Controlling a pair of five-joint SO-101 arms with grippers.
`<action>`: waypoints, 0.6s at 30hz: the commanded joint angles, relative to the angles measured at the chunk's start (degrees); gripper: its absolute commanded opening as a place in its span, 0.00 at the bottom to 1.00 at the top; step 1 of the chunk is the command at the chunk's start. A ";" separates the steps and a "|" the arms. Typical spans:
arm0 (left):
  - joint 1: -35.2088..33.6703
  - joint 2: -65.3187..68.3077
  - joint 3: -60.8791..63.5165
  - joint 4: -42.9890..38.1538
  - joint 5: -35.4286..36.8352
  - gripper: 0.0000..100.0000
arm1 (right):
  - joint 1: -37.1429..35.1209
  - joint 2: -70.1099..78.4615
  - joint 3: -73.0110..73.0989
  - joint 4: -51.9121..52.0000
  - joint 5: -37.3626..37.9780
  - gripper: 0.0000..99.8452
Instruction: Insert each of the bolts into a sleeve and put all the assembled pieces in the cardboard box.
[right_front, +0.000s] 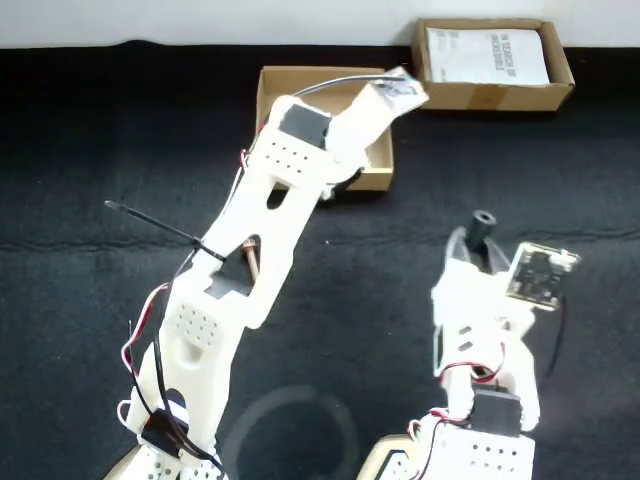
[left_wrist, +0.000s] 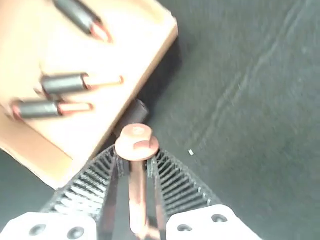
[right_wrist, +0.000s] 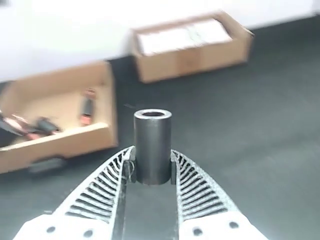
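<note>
My left gripper (left_wrist: 136, 156) is shut on a copper bolt (left_wrist: 136, 144), whose head points past the fingertips. It hangs just outside the near wall of the open cardboard box (left_wrist: 150, 45). A dark sleeve (left_wrist: 136, 112) lies on the mat beside that wall, right beyond the bolt head. Inside the box lie three assembled pieces, among them two side by side (left_wrist: 62, 83) (left_wrist: 37, 109). My right gripper (right_wrist: 152, 165) is shut on an upright dark sleeve (right_wrist: 152, 142) with its open end up. From above, that sleeve (right_front: 483, 228) stands right of the box (right_front: 270, 85).
A second cardboard box (right_front: 560, 60) with a printed sheet in it stands at the back right. A copper-coloured piece (right_front: 252, 258) shows through a gap in the left arm. Black mat (right_front: 400, 260) covers the table between the arms.
</note>
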 joint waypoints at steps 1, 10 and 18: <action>-0.92 -4.62 -4.79 6.07 0.79 0.01 | -5.67 -0.75 -0.31 -4.44 0.35 0.01; -4.26 -7.16 -14.81 10.37 7.82 0.01 | -16.92 -0.75 2.95 -11.82 -3.16 0.01; -5.58 -8.66 -22.99 10.55 15.82 0.01 | -19.21 -0.84 11.21 -19.30 -2.99 0.01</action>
